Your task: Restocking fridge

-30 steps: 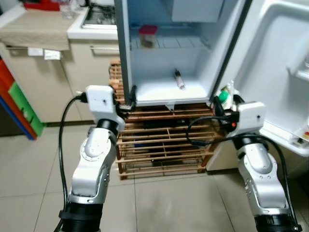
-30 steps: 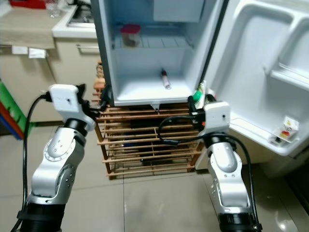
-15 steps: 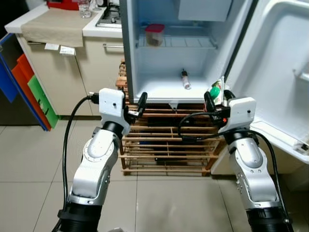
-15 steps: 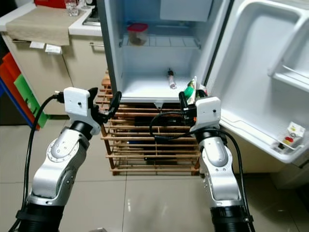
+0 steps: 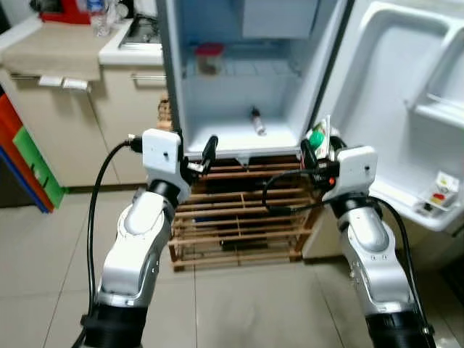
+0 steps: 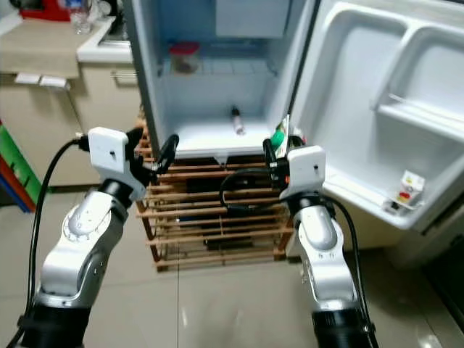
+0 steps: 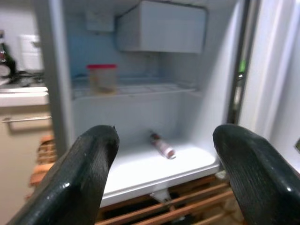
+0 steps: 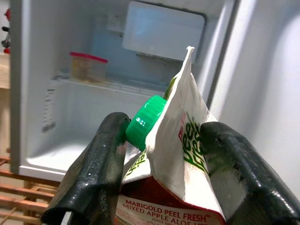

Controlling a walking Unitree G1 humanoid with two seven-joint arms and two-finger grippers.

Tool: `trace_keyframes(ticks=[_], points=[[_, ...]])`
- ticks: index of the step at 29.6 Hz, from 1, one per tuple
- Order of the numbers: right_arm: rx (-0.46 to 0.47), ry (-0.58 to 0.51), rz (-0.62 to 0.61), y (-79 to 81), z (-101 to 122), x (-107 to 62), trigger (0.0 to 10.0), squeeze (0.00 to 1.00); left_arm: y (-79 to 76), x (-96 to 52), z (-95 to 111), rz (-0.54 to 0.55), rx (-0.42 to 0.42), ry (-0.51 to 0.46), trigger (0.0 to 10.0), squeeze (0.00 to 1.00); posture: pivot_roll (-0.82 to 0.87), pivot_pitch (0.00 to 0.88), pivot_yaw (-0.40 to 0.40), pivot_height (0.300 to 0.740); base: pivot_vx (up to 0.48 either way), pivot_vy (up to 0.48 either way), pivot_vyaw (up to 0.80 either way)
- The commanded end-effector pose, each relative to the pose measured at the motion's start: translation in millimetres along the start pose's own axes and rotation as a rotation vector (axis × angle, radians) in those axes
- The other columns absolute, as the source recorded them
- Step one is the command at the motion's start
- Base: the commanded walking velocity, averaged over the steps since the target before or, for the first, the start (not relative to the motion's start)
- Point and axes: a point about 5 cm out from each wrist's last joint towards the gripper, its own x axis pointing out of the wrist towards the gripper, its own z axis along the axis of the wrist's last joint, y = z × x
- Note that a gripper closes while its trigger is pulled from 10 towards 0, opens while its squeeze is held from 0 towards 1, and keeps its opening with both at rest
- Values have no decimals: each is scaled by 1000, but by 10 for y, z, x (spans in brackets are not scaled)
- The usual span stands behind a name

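— Before the open fridge [image 5: 246, 87], what did each tool do?
— Right tool [image 8: 161, 154] gripped a juice carton [image 8: 180, 159] with a green cap [image 8: 145, 121], just outside the fridge's lower edge. Left tool [image 7: 161, 154] hung spread and empty, facing a red-lidded container [image 7: 102, 77] on the shelf [image 7: 140, 89].

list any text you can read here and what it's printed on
"MARIGOLD PEEL FRESH" and "MIXED APPLE ALOE V..." (cut off): on the juice carton held in the right end effector.
"...eel ...resh": partly legible, on the carton's folded top.
Small box in the fridge door shelf: print too small to read.
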Motion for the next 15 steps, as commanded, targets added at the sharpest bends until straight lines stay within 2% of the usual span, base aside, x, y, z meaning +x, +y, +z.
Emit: trace_keyframes(ticks=[1, 15], points=[[-7, -14, 3, -8, 25, 31, 10000, 0, -34, 23, 47, -21, -2, -16, 10000, 0, -47, 0, -14, 740, 480, 0, 0], [-2, -17, 22, 17, 23, 43, 10000, 0, -33, 5, 56, -5, -22, -24, 10000, 0, -47, 0, -14, 740, 475, 0, 0]])
